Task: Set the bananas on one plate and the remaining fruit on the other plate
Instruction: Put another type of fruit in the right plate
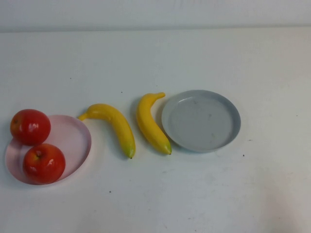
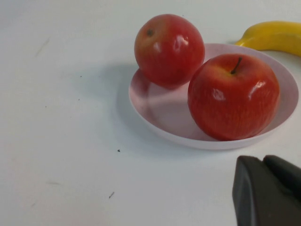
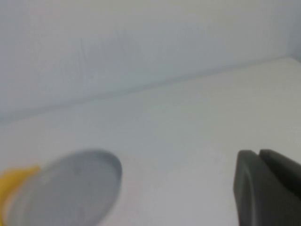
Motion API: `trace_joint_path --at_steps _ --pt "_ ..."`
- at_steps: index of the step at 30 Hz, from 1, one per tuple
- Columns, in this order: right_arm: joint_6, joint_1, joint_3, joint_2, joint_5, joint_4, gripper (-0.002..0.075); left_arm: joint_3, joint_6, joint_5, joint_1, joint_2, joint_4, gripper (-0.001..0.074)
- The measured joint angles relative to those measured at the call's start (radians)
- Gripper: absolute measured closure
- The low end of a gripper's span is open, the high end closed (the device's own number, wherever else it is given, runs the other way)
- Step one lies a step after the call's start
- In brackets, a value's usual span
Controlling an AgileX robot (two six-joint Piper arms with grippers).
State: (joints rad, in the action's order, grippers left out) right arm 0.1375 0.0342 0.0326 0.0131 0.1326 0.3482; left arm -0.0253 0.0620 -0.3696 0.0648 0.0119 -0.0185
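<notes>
Neither arm shows in the high view; no wrist, link or gripper enters it from any edge. The left gripper (image 2: 267,190) appears only in the left wrist view, as a dark, matte block at about 5 o'clock, hanging above the bench without touching anything. The right gripper (image 3: 268,188) appears only in the right wrist view, likewise a dark block at about 5 o'clock, raised clear of the bench. Each shows a narrow seam running down its dark body. Neither gripper holds or touches anything visible.
</notes>
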Motion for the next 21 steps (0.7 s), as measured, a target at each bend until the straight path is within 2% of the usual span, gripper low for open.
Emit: trace_joint_path --at_steps 4,10,15,21 --pt "0.0 0.0 0.0 0.0 -0.15 0.284 0.0744 0.0 0.0 0.0 0.0 0.0 -0.002 0.0735" --pt "-0.002 0.0 0.0 0.0 -0.223 0.443 0.0744 0.0 0.0 0.0 0.0 0.0 -0.002 0.0735" --pt "-0.002 0.0 -0.097 -0.033 -0.021 0.498 0.0744 0.0 0.0 0.0 0.0 0.0 -0.002 0.0735" --pt "-0.002 0.0 -0.372 -0.347 0.343 0.421 0.0744 0.0 0.0 0.0 0.0 0.0 -0.002 0.0735"
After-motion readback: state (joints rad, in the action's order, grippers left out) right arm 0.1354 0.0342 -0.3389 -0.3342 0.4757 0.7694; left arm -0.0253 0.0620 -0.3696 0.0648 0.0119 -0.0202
